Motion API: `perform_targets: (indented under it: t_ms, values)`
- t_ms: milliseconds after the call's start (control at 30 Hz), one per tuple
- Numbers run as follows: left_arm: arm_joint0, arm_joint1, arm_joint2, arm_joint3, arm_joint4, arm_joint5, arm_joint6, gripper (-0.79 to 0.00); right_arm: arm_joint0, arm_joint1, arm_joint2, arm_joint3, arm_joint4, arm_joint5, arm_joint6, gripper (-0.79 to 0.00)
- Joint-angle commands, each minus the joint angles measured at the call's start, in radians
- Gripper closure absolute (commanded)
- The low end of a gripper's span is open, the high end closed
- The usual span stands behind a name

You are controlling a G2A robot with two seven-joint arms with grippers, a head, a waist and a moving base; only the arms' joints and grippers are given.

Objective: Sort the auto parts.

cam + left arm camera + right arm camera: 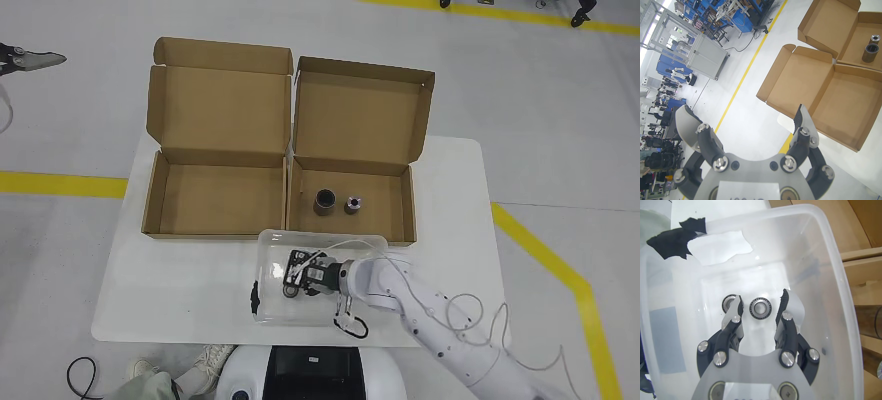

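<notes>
My right gripper (761,300) is open inside a clear plastic bin (836,256), its fingers either side of a steel bearing (760,308) lying flat on the bin floor without touching it. A second bearing (728,303) lies beside it, partly hidden behind one finger. From above, the right arm's gripper (300,277) sits low in the bin (325,238) at the table's front. In the right cardboard box (395,215) stand a dark sleeve (325,202) and a small steel bushing (352,204). My left gripper (742,117) is open and holds nothing, raised off the table's left side.
The left cardboard box (215,200) holds nothing; both boxes have their lids propped up at the back. Black tape (676,243) patches the bin's broken wall. The white table (450,200) has bare room to the right and left of the bin.
</notes>
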Motion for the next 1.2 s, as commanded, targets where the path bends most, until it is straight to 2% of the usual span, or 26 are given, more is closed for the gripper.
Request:
perform_targets:
  t_ms: [0, 200, 733, 1167]
  values:
    - [0.0, 0.0, 0.0, 0.0, 0.0, 0.0, 0.0, -0.785, 0.004, -0.003, -0.006, 0.008, -0.004, 0.001, 0.007, -0.379]
    - [0.0, 0.0, 0.0, 0.0, 0.0, 0.0, 0.0, -0.785, 0.01, -0.007, -0.009, 0.017, -0.005, -0.003, 0.008, -0.382]
    - [0.0, 0.0, 0.0, 0.0, 0.0, 0.0, 0.0, -0.785, -0.052, 0.023, 0.058, -0.036, -0.008, -0.031, 0.085, -0.391]
    - [0.0, 0.0, 0.0, 0.0, 0.0, 0.0, 0.0, -0.785, -0.023, 0.014, 0.046, 0.039, -0.006, -0.037, 0.048, -0.391]
